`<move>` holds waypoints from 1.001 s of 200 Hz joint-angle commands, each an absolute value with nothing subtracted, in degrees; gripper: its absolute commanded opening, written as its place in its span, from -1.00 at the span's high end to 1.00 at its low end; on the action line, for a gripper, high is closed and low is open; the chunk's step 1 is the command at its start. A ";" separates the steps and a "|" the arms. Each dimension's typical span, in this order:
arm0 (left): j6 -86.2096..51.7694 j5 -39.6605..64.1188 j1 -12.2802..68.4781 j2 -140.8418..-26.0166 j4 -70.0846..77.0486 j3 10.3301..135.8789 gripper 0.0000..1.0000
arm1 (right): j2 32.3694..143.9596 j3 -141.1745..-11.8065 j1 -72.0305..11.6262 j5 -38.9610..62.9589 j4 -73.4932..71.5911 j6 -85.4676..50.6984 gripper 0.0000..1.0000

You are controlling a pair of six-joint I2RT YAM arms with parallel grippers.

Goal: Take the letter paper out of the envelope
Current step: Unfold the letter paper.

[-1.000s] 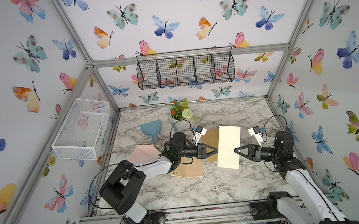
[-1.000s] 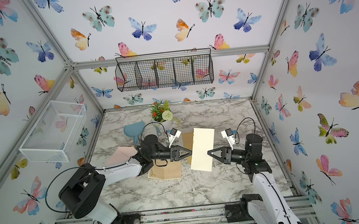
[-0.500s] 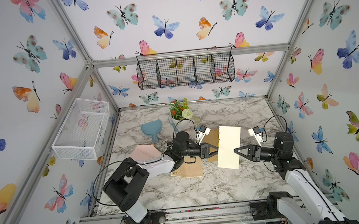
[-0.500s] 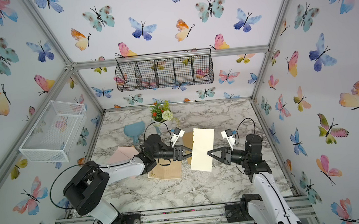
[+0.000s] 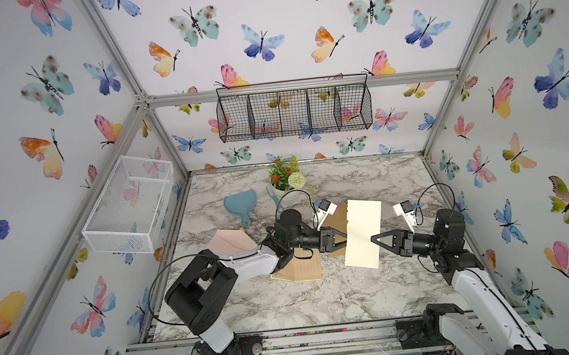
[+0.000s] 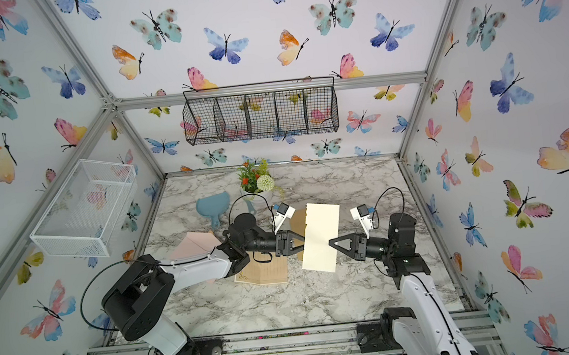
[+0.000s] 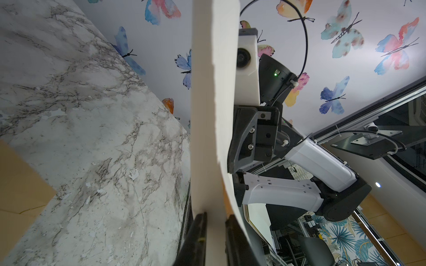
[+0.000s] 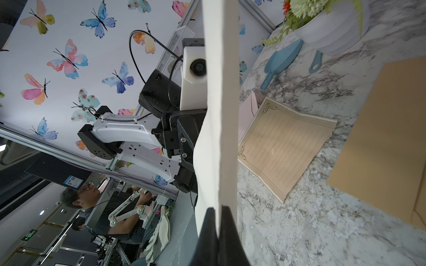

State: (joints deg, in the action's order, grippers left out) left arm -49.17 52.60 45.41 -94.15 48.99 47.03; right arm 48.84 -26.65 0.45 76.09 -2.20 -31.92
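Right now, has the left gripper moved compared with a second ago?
Yes. Against the lined paper on the table, the left gripper has edged toward the cream envelope.

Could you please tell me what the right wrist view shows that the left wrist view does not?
Only the right wrist view: the lined letter paper lying flat on the marble table, the blue scoop, the flower pot and the left arm. Only the left wrist view: the right arm. Both: the cream envelope seen edge-on, and that table.

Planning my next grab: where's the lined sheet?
In both top views the lined sheet lies on the table, partly under the left arm, near the pink envelope.
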 commanded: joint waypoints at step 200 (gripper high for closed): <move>-54.13 55.31 45.35 -96.65 60.05 45.36 0.59 | 48.43 -26.26 0.70 76.84 -4.48 -32.87 0.98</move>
